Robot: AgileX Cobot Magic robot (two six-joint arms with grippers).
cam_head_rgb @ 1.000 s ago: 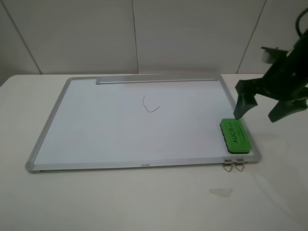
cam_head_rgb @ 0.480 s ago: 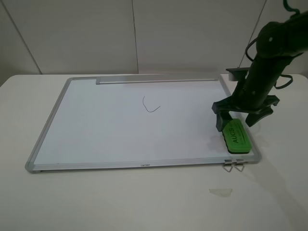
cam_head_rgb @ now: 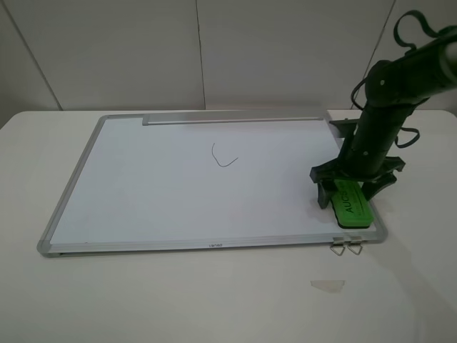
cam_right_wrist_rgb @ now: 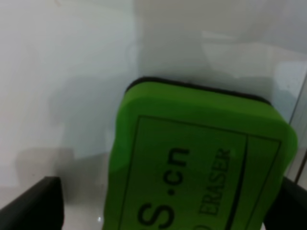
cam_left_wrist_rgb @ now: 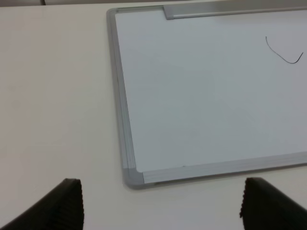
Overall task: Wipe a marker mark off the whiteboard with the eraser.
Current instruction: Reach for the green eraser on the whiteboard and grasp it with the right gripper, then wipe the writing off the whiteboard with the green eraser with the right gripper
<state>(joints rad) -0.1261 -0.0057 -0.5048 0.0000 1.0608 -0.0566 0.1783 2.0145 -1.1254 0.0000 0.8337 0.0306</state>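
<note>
Your right gripper (cam_head_rgb: 348,193) straddles the eraser (cam_head_rgb: 351,206), jaws apart: close squarely on its long sides, then sweep toward ten o'clock.

Counts: 1 whiteboard (cam_head_rgb: 143,193), 1 marker mark (cam_head_rgb: 223,157), 1 eraser (cam_head_rgb: 351,207), 2 metal clips (cam_head_rgb: 347,246), 1 tray strip (cam_head_rgb: 232,119), 1 table (cam_head_rgb: 178,300), 1 pale patch (cam_head_rgb: 328,285). 2 tools: right tool (cam_head_rgb: 350,191), left tool (cam_left_wrist_rgb: 163,203).

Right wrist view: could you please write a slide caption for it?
Open jaws straddle the green eraser lying on the whiteboard.
</note>
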